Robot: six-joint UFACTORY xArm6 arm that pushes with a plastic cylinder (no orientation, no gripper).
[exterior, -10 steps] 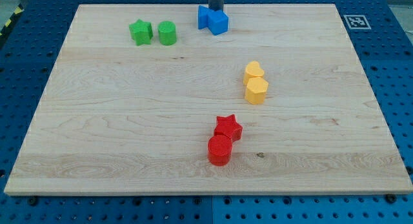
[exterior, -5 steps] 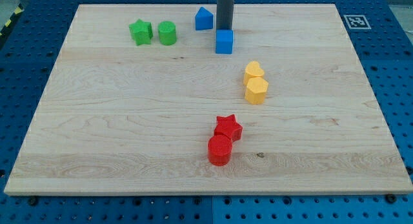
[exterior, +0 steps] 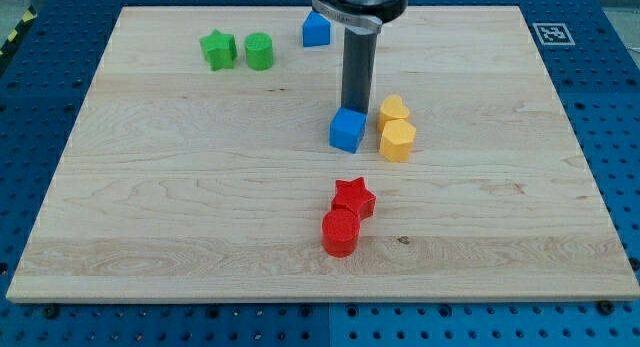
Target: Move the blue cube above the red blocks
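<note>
The blue cube (exterior: 347, 130) sits near the board's middle, just left of the yellow blocks. My tip (exterior: 355, 109) touches the cube's top edge from the view's top side. The red star (exterior: 353, 197) and the red cylinder (exterior: 340, 232) lie below the cube, toward the view's bottom, touching each other. There is a gap of bare board between the cube and the red star.
A yellow heart-like block (exterior: 394, 111) and a yellow hexagon (exterior: 398, 140) stand right of the cube. A blue house-shaped block (exterior: 316, 29) lies at the top. A green star (exterior: 218, 49) and a green cylinder (exterior: 259, 51) are at the top left.
My tip has pushed the blue cube away from the blue house-shaped block and down the board, from the top edge to beside the yellow blocks. The blue house-shaped block has turned and shifted slightly; the other blocks have not moved.
</note>
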